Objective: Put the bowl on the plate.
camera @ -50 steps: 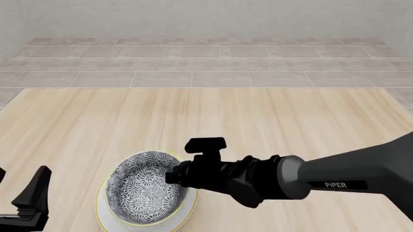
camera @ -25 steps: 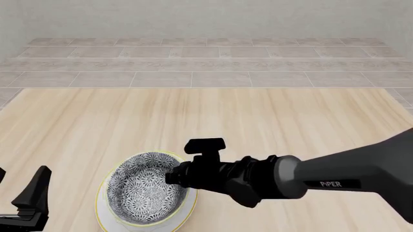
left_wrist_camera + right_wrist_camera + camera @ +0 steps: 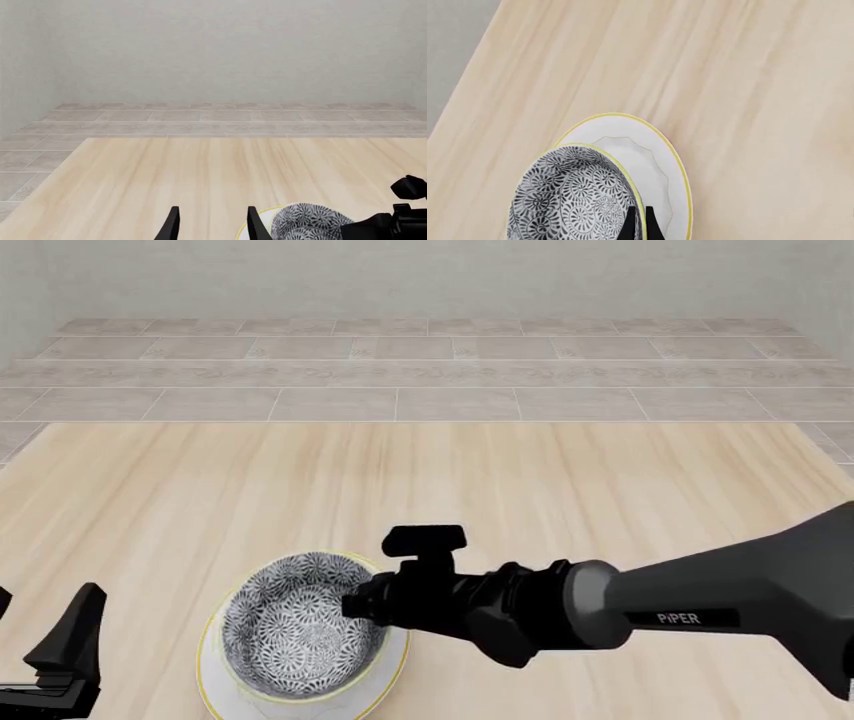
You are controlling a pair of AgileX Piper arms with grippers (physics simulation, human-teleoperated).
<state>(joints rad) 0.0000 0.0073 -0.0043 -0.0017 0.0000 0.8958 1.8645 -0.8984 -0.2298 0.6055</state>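
We are seeing the deep grey-and-white floral bowl [image 3: 304, 628] sitting on the white yellow-edged plate [image 3: 391, 676] at the near left of the pale wooden desk [image 3: 427, 490] — unchanged from half a second ago. The right tool [image 3: 640, 224] is staying pinched on the bowl's rim, its arm barely shifting. The left tool [image 3: 210, 226] is hanging spread — empty — beside the plate.

plate [image 3: 387, 685] near edge cropped, bowl [image 3: 300, 625] rim partly hidden
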